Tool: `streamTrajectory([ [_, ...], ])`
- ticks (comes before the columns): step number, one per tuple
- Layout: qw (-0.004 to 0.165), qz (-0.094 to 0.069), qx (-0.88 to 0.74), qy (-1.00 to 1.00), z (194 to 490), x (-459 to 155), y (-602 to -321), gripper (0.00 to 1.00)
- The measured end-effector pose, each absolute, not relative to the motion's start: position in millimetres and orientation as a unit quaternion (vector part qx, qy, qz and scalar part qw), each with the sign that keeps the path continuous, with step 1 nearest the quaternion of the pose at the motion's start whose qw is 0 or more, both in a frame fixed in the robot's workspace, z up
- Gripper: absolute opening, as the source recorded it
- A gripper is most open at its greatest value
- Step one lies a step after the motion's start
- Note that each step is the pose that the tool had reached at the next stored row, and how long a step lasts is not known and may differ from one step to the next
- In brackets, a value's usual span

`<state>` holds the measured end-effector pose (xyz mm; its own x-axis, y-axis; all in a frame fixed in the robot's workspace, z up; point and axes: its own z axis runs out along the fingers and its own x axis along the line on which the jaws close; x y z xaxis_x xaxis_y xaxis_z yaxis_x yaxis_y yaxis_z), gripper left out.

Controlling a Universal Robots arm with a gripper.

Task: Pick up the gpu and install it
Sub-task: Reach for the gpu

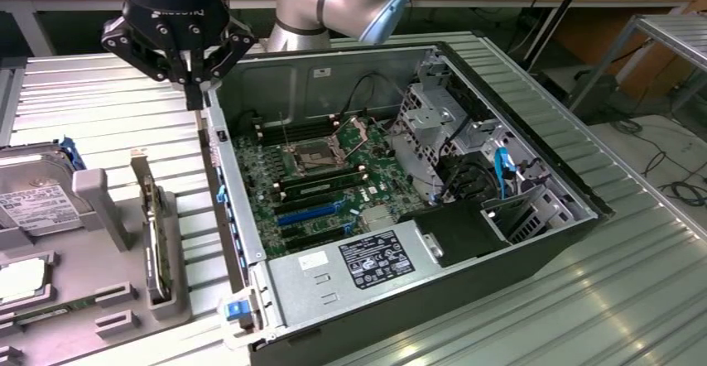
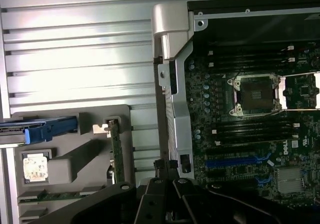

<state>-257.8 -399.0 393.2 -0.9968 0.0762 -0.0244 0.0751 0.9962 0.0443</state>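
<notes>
The gpu (image 1: 156, 232) stands on edge in a slot of the grey holder (image 1: 111, 316), its silver bracket (image 1: 141, 171) at the far end. In the wrist view the gpu (image 2: 117, 151) appears edge-on as a thin green strip. My gripper (image 1: 197, 94) hangs shut with nothing in it, above the left wall of the open computer case (image 1: 238, 242), a little beyond the gpu's bracket end. My black fingers (image 2: 150, 204) are pressed together in the wrist view. The motherboard (image 1: 320, 167) with its blue slots (image 1: 310, 213) lies open inside the case.
A silver hard drive (image 1: 33, 200) with a blue clip sits in the holder at the exterior view's left. A processor chip (image 2: 36, 166) and a memory stick (image 2: 55, 196) lie in the holder too. Ribbed metal table (image 1: 99, 93) surrounds the case; the drive cage (image 1: 436, 126) and cables fill its right side.
</notes>
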Motion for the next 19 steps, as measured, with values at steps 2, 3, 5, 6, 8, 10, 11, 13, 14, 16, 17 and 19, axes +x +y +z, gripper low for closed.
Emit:
streamTrajectory([
  [2,0.013,0.022,0.038,0.999,393.2,-259.6,-399.0,0.11],
  [3,0.013,0.022,0.038,0.999,393.1,-260.5,-399.0,0.11],
  [5,0.013,0.022,0.038,0.999,393.2,-262.0,-399.0,0.11],
  [6,0.013,0.022,0.038,0.999,393.2,-262.7,-399.0,0.11],
  [8,0.013,0.022,0.038,0.999,393.2,-265.5,-399.0,0.11],
  [10,0.013,0.022,0.038,0.999,393.2,-268.1,-399.0,0.11],
  [11,0.013,0.022,0.038,0.999,393.2,-269.1,-399.0,0.11],
  [13,0.013,0.022,0.038,0.999,393.2,-271.0,-399.0,0.11],
  [14,0.013,0.022,0.038,0.999,393.2,-272.1,-399.0,0.11],
  [16,0.013,0.022,0.038,0.999,393.2,-275.0,-399.0,0.11],
  [17,0.013,0.022,0.038,0.999,393.2,-277.9,-399.0,0.11],
  [19,0.013,0.022,0.038,0.999,393.2,-282.2,-399.2,0.11],
])
